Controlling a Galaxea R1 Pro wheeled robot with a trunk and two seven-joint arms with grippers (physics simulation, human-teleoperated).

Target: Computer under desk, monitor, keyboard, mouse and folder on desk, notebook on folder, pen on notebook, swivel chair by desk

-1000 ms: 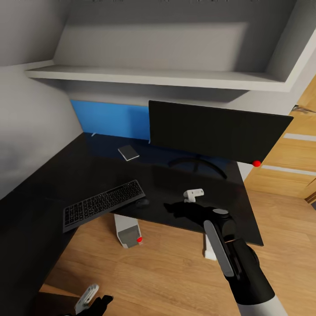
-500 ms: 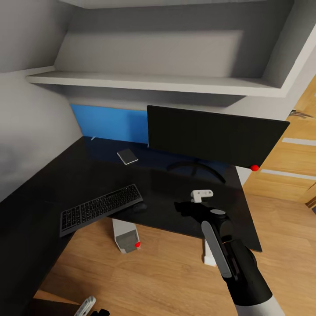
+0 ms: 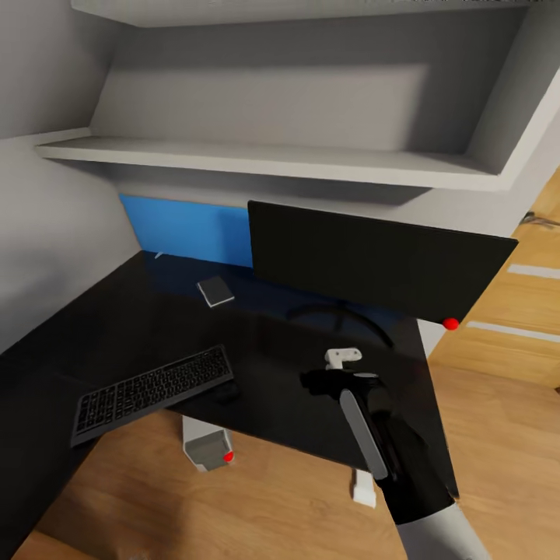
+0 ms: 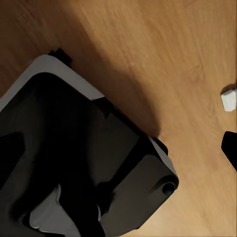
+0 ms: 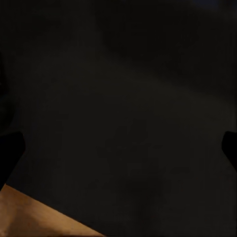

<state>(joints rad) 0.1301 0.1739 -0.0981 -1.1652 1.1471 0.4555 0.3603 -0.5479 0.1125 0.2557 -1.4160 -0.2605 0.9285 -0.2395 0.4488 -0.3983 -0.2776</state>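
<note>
The monitor (image 3: pixel 381 264) stands on the black desk (image 3: pixel 117 327) in front of the blue back panel. Near the desk's front edge lies the keyboard (image 3: pixel 152 393), and the dark mouse (image 3: pixel 227 391) sits at its right end. A small notebook (image 3: pixel 215 292) lies near the back panel. Under the desk stands the computer (image 3: pixel 208 451). My right gripper (image 3: pixel 343 356) hovers open over the desk just in front of the monitor's stand; its wrist view shows the bare desk top (image 5: pixel 123 98). My left gripper (image 4: pixel 118 153) hangs open over my base and the floor. Folder, pen and swivel chair are out of view.
White wall shelves (image 3: pixel 257 159) run above the desk. An oak door (image 3: pixel 513 311) is at the right. A white desk leg foot (image 3: pixel 363 488) stands on the wood floor (image 3: pixel 257 513) below my right arm. A tiny pale sliver (image 3: pixel 159 254) lies at the blue panel's foot.
The camera has moved, shifting the whole scene left and down. My left gripper has dropped out of the head view's bottom edge. My right gripper has edged closer to the monitor's stand.
</note>
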